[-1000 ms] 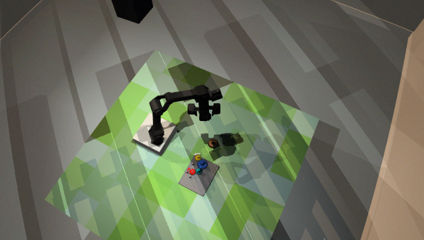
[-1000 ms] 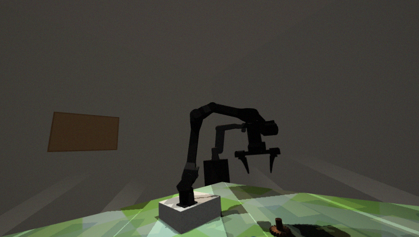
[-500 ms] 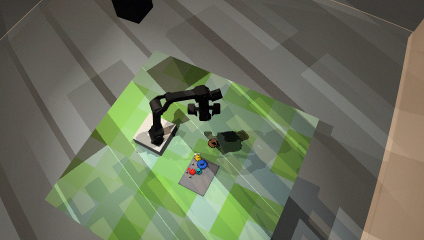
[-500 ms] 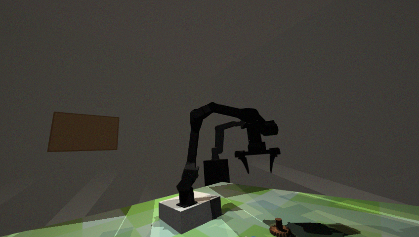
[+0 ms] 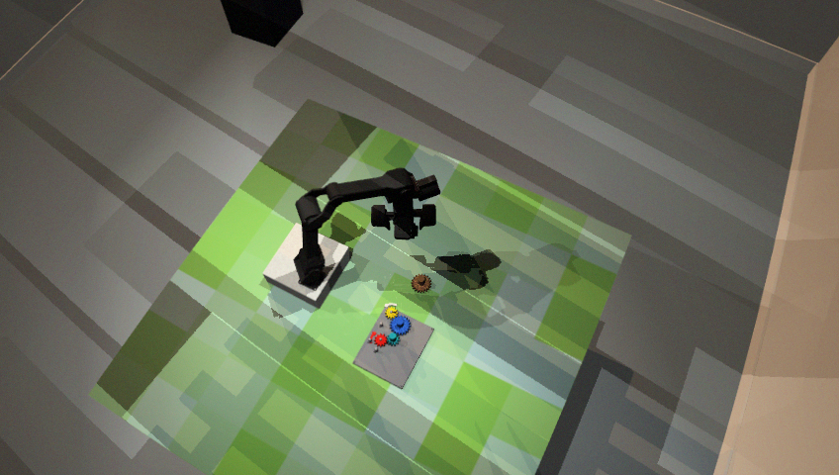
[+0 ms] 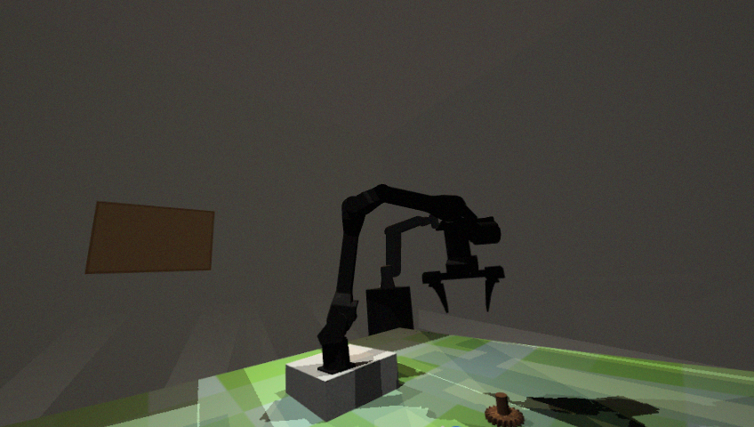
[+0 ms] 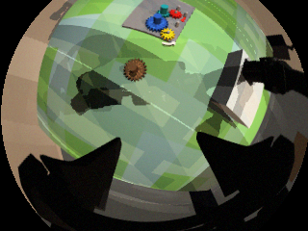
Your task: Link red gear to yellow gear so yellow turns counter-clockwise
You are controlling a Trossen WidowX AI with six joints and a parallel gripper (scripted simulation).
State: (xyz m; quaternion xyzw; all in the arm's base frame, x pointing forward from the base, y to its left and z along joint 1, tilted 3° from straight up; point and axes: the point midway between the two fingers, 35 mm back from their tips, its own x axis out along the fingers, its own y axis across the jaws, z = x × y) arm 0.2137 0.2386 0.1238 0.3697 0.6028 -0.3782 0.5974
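The grey board (image 5: 402, 373) (image 7: 137, 20) lies on the table. On it are the red gear (image 5: 383, 339) (image 7: 175, 14), the teal gear (image 5: 393, 338) (image 7: 164, 11), the blue gear (image 5: 400, 325) (image 7: 157, 22) and the yellow gear (image 5: 388, 312) (image 7: 167, 37). Teal is beside red, and blue lies between teal and yellow; tooth contact is too small to tell for certain. A few empty pegs show near the red gear. A brown gear (image 5: 420, 283) (image 6: 504, 415) (image 7: 135, 69) stands on the table off the board. My gripper (image 6: 468, 310) (image 7: 160, 139) is open and empty, high above the table, away from the board.
The arm's white base block (image 5: 294, 258) (image 6: 338, 389) (image 7: 227, 89) stands on the green patterned table (image 5: 264, 352). A second arm on a dark block (image 6: 389, 311) stands behind in the exterior view. A brown panel (image 6: 150, 237) hangs on the wall.
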